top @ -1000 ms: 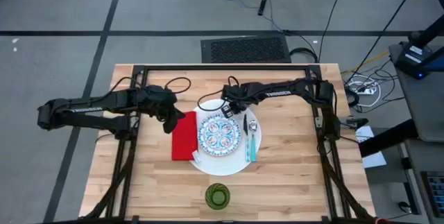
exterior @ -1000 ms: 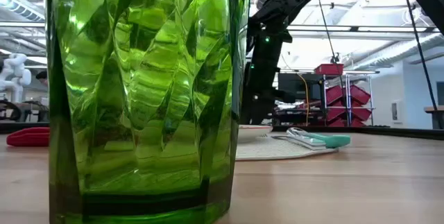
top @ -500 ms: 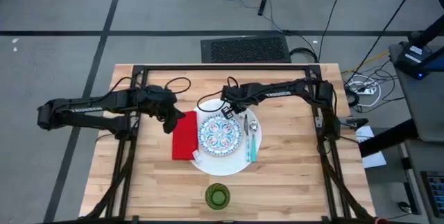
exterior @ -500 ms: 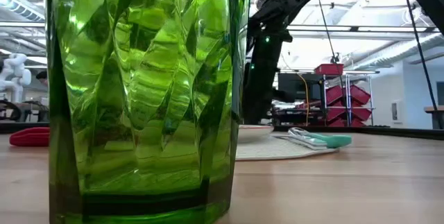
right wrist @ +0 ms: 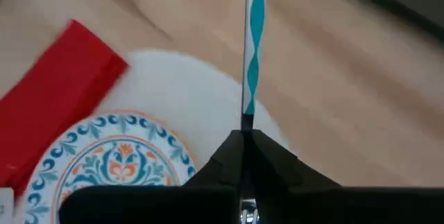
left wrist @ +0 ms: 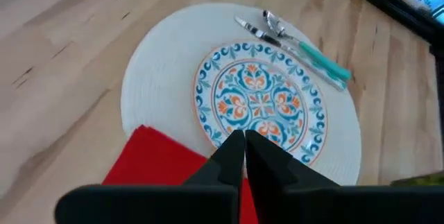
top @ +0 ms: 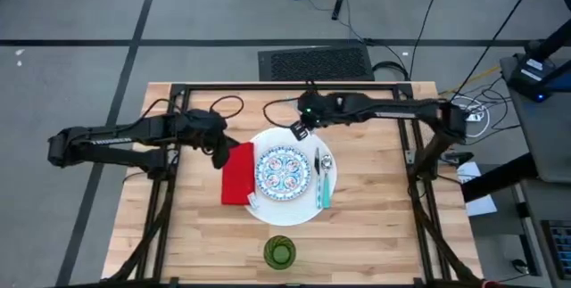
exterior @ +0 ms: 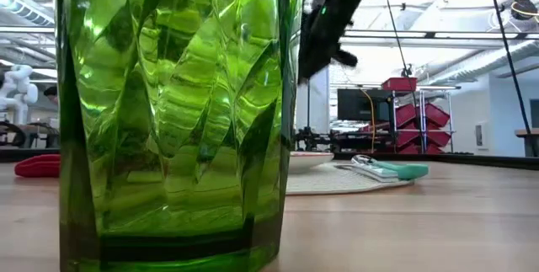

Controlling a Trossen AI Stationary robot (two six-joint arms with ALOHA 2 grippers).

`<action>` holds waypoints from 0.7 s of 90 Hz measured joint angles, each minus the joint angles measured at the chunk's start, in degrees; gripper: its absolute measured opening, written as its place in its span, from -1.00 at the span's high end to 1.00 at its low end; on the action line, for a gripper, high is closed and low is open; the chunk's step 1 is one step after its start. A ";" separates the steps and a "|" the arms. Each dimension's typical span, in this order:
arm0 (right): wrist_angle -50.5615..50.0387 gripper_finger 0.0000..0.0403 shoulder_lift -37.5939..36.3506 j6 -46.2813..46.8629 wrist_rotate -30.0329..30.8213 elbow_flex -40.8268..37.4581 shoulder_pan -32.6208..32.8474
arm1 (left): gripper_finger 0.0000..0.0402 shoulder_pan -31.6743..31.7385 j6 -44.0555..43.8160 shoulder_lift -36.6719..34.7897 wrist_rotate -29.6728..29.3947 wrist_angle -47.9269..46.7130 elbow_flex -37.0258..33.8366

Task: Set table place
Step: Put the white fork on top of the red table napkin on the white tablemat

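Observation:
The large white plate (top: 268, 209) lies mid-table with the small patterned plate (top: 283, 172) on it. A knife (top: 315, 158) and a teal-handled spoon (top: 322, 188) lie on its right part. The red napkin (top: 236, 174) lies flat against its left edge. The green cup (top: 279, 252) stands near the front edge and fills the low view. My right gripper (top: 301, 130) hangs above the big plate's far rim, shut on a fork with a teal-and-white striped handle (right wrist: 250, 57). My left gripper (left wrist: 244, 144) is shut over the napkin's far left corner. My right gripper pinches the striped handle at its near end (right wrist: 247, 121) between its two shut fingers. The handle juts straight out beyond the fingertips, along the fingers. It is lifted clear of the plate and the table.
Bare wood lies to the right of the plate and on both sides of the cup. A black metal frame (top: 285, 86) runs along the table's far edge and sides. In the low view, the room's shelves and red bins (exterior: 417, 108) show behind the table.
My right gripper has risen from just above the big plate's far rim and drawn toward the table's far edge, its elbow moving out to the right. The plates, napkin, knife, spoon and cup lie as before.

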 joint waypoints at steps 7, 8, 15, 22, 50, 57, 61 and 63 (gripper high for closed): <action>0.07 1.00 -2.89 -9.94 5.59 0.00 2.62 | 1.00 0.00 -1.20 0.00 0.00 3.16 0.00; 0.07 1.00 -3.28 -11.52 6.41 0.00 3.06 | 1.00 0.00 -1.36 0.00 0.00 3.73 0.00; 0.21 1.00 -5.57 -23.44 12.61 0.00 6.50 | 1.00 0.00 -3.32 0.00 0.00 8.00 0.00; 0.75 1.00 -6.89 -35.65 20.21 0.02 10.30 | 1.00 0.00 -5.66 0.00 -0.02 13.64 0.00; 2.36 1.00 -7.01 -71.84 40.51 0.02 22.23 | 1.00 0.27 -8.68 0.00 0.01 31.36 0.02; 2.45 1.00 -7.01 -80.23 44.41 0.02 24.16 | 1.00 1.03 -13.61 0.18 0.00 33.53 0.02; 2.45 1.00 -7.01 -85.98 45.06 0.02 25.08 | 1.00 1.35 -16.99 0.86 0.08 34.81 0.02; 2.55 1.00 -7.01 -88.50 45.02 0.02 25.47 | 1.00 1.43 -18.64 1.18 0.36 35.36 0.02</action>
